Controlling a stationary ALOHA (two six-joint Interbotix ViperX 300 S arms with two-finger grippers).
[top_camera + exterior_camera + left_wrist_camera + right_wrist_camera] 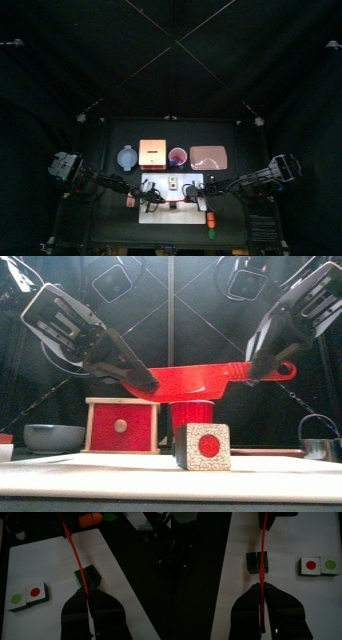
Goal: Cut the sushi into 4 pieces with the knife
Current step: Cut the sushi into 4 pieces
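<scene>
Four dark green sushi blocks show. A pair of blocks side by side, one speckled end face marked with a red dot, stands just ahead of both pairs of jaws, under the blade. A joined pair (318,566), one red dot and one green dot up, lies off to the side of the jaws. One red knife (201,378) spans from the left gripper (134,374) to the right gripper (261,364), each clamped tight on one end. One white cutting board (291,612) lies beneath, with black curtains (80,60) around.
</scene>
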